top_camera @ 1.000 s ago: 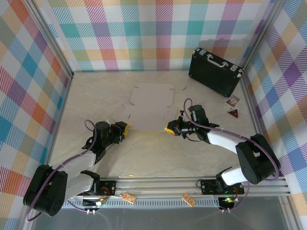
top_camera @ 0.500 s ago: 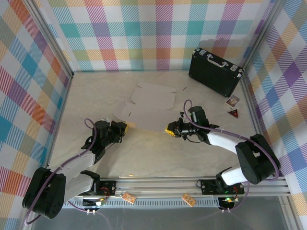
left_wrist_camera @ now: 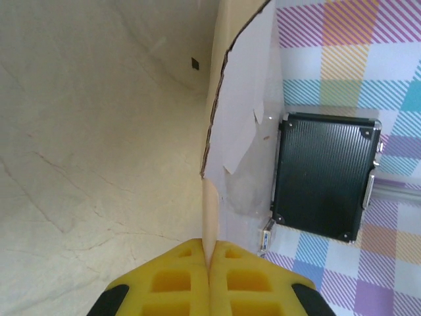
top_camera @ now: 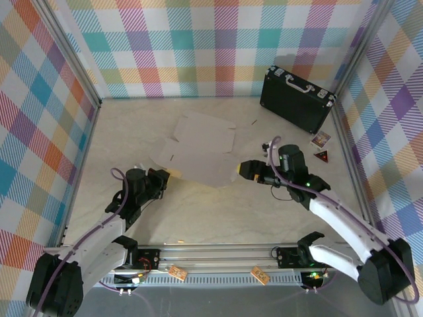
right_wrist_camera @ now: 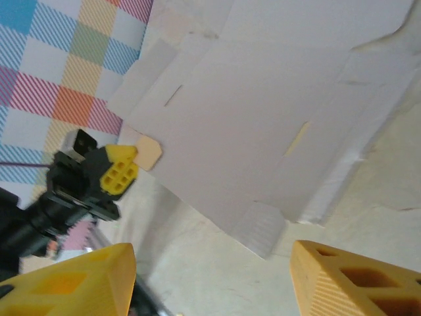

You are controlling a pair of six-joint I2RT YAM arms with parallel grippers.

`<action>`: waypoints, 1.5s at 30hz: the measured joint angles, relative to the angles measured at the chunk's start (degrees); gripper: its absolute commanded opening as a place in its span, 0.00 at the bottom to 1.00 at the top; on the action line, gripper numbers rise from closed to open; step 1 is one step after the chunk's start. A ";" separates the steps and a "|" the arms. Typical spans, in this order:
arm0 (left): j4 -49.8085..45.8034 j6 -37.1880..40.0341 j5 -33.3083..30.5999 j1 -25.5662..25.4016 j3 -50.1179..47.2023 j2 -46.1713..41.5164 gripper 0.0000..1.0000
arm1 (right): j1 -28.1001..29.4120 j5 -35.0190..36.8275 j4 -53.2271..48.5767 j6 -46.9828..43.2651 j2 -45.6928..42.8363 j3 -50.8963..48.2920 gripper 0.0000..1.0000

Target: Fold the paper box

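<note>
The paper box [top_camera: 197,148] lies unfolded on the table, white side up, with its near edge lifted a little. My left gripper [top_camera: 160,177] is shut on a tan tab at the box's near left corner; in the left wrist view the yellow fingers [left_wrist_camera: 177,280] pinch that tab edge-on, and the paper box [left_wrist_camera: 240,112] stretches away beyond it. My right gripper [top_camera: 246,170] stands open just off the box's near right corner and touches nothing. From the right wrist, the paper box [right_wrist_camera: 263,112] lies ahead of the spread fingers [right_wrist_camera: 358,280], with the left gripper [right_wrist_camera: 118,172] at its far tab.
A black briefcase [top_camera: 296,99] stands upright at the back right, also in the left wrist view as the briefcase [left_wrist_camera: 325,174]. Two small cards [top_camera: 321,140] lie near the right wall. Checked walls close in three sides, and a metal rail [top_camera: 218,254] runs along the near edge.
My right gripper has opened, let go of the box and drawn back to the right. My left gripper has closed on the tab and pulled the box a little to the left.
</note>
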 measured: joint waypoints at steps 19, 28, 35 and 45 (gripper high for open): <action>-24.85 -1.88 -5.55 0.00 9.73 -6.97 0.00 | 24.74 19.98 -8.79 -19.08 24.20 14.34 0.57; -28.70 -1.88 -4.87 0.00 12.57 -4.37 0.00 | 24.76 20.39 -11.26 -23.26 33.57 24.41 0.55; -28.87 -1.92 -4.46 0.00 12.68 -3.89 0.00 | 24.79 14.93 -11.85 -26.51 34.67 24.41 0.59; -30.38 -2.29 -3.78 0.00 13.79 -2.62 0.00 | 27.26 14.67 -12.76 -33.73 36.59 24.41 0.63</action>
